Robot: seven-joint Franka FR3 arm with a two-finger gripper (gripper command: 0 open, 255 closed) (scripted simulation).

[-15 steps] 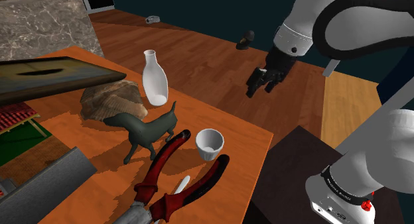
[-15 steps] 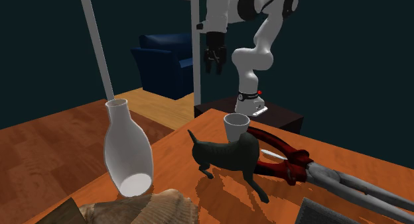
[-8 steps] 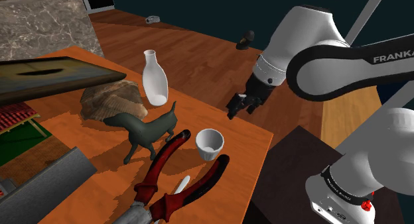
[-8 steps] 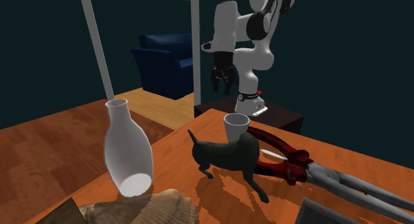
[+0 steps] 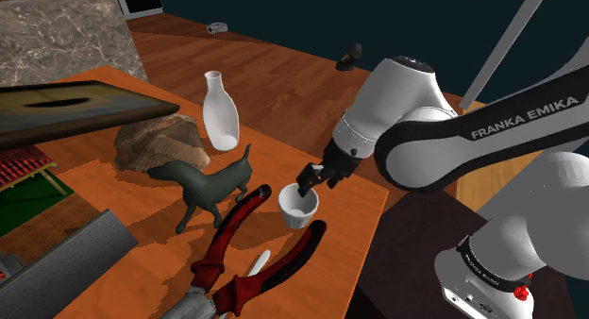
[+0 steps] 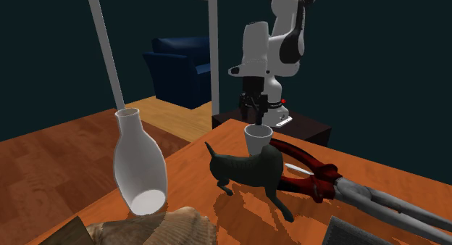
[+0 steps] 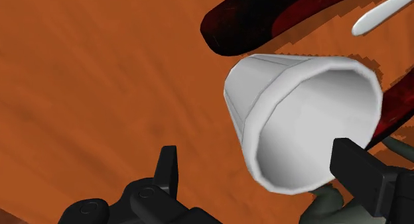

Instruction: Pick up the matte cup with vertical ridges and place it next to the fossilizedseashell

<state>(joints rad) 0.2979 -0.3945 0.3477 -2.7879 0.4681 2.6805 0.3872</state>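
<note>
The small white cup (image 5: 297, 206) stands upright on the orange table (image 5: 330, 176), near its edge and beside the red pliers. My gripper (image 5: 307, 183) hangs open just above the cup's rim. In the second exterior view the gripper (image 6: 253, 119) points down over the cup (image 6: 258, 138). In the wrist view the cup (image 7: 298, 123) lies close under the gripper (image 7: 257, 152), the fingers (image 7: 168, 166) wide apart and not clasping it. The brown ridged seashell (image 5: 156, 142) rests further in on the table, beyond the dark animal figurine (image 5: 208, 183).
A white vase (image 5: 220, 109) stands by the shell. Large red-handled pliers (image 5: 255, 260) lie right beside the cup, with a white sliver between the handles. A dark flat board (image 5: 75, 109) and a grey slab (image 5: 57, 260) sit at the shoulder view's left. The stand (image 5: 425, 260) adjoins the table edge.
The arm has swung down and toward the shoulder view's left, bringing the gripper from well above the floor to just over the cup. The fingers stay open.
</note>
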